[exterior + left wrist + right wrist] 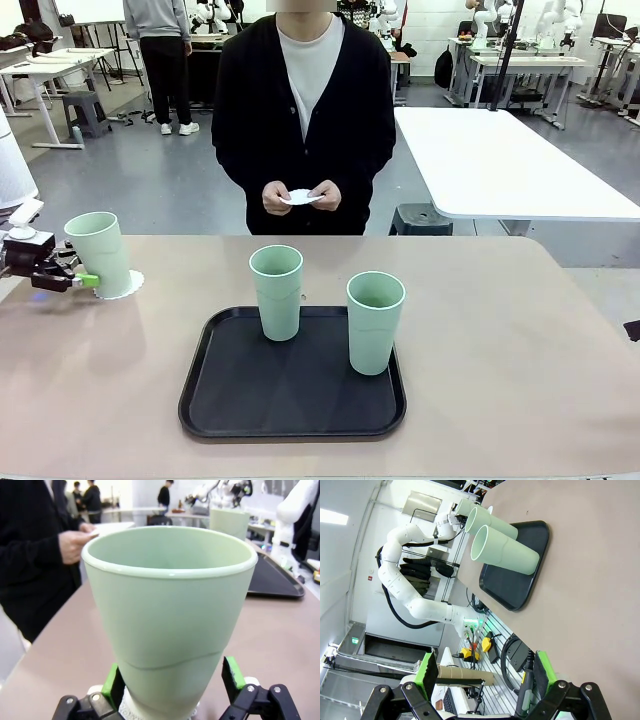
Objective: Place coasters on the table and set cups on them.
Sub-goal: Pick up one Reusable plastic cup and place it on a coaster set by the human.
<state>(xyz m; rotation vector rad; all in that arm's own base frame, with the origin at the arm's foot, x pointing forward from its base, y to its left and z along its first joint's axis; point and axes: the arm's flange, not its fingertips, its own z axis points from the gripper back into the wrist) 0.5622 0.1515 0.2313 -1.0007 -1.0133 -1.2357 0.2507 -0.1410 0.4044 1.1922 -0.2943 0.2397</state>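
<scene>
A mint-green cup [100, 253] stands on a white scalloped coaster [128, 288] at the left of the tan table [500, 340]. My left gripper [88, 281] is at its base. In the left wrist view that cup [170, 615] sits between the green pads [231, 672], the jaws apart and the right pad clear of the wall; the coaster [134, 713] peeks out below. Two more cups [277, 292] [375, 322] stand on the black tray [250, 400]. A person's hands hold another coaster [300, 197]. My right gripper [485, 677] is open and holds nothing.
The tray sits at the table's middle front. The person stands at the far edge, facing the tray. A white table [500, 160] stands behind on the right. Bare tabletop lies to the right of the tray and between the tray and the left cup.
</scene>
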